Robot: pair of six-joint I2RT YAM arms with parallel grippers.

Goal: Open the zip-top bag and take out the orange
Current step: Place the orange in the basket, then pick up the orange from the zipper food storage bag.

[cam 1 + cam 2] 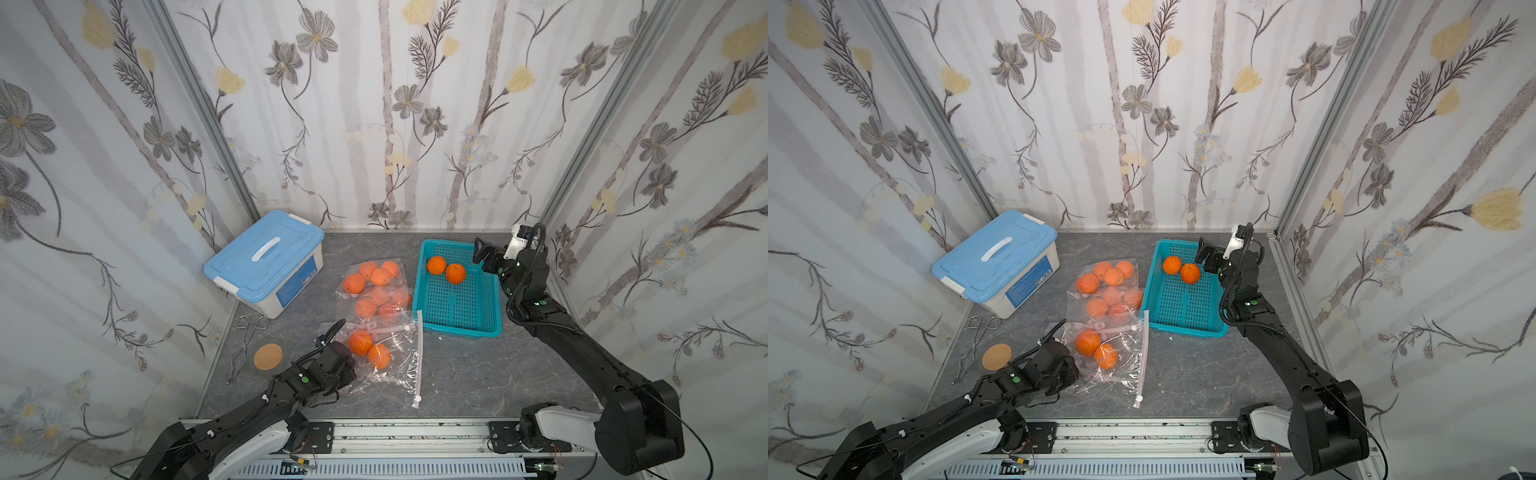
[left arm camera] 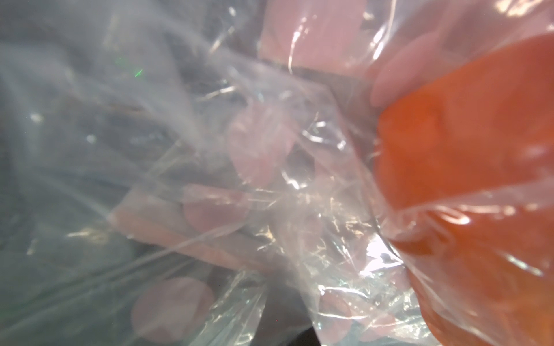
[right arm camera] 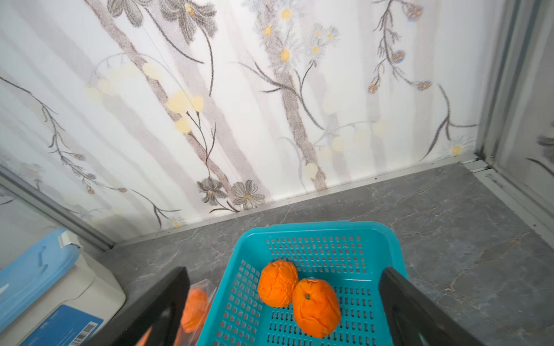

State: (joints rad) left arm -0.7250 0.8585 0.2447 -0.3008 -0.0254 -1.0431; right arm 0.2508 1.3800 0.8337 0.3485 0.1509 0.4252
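Progress partway, judging by the fruit's whereabouts: some out, more left bagged.

Far left on the bench (image 1: 457, 374), a blue-lidded storage box (image 1: 266, 259), lid clipped down, contents hidden. Just in front of it, metal tongs (image 1: 245, 345) and a round cork disc (image 1: 268, 356), clear of both arms.

Next along, left pincer (image 1: 349, 372) at the left edge of the near bag (image 1: 399, 374), clamped tight and apparently pinching a fold of its film. Crumpled plastic pressed right up against the left wrist view, fingertips themselves hidden. Inside that bag, rear bagged orange (image 1: 360, 343) touching front bagged orange (image 1: 379, 356). Pale zip strip (image 1: 419, 353) down the bag's right edge, white slider (image 1: 416, 398) at its front end; mouth probably open, though hard to tell.

Behind it, two more clear bags: middle bag (image 1: 347, 311) with several oranges, far bag (image 1: 343, 291) with four. Zipped or not, cannot tell.

Further right, teal basket (image 1: 457, 328) holding left basket orange (image 1: 436, 265) touching right basket orange (image 1: 456, 273), both toward its far end.

Last, right pincer (image 1: 478, 252) hovering over the basket's far right rim, jaws spread wide, nothing between them.

Left to do, by this reading: fetch the two oranges out of the near bag, then likely empty the other two bags.
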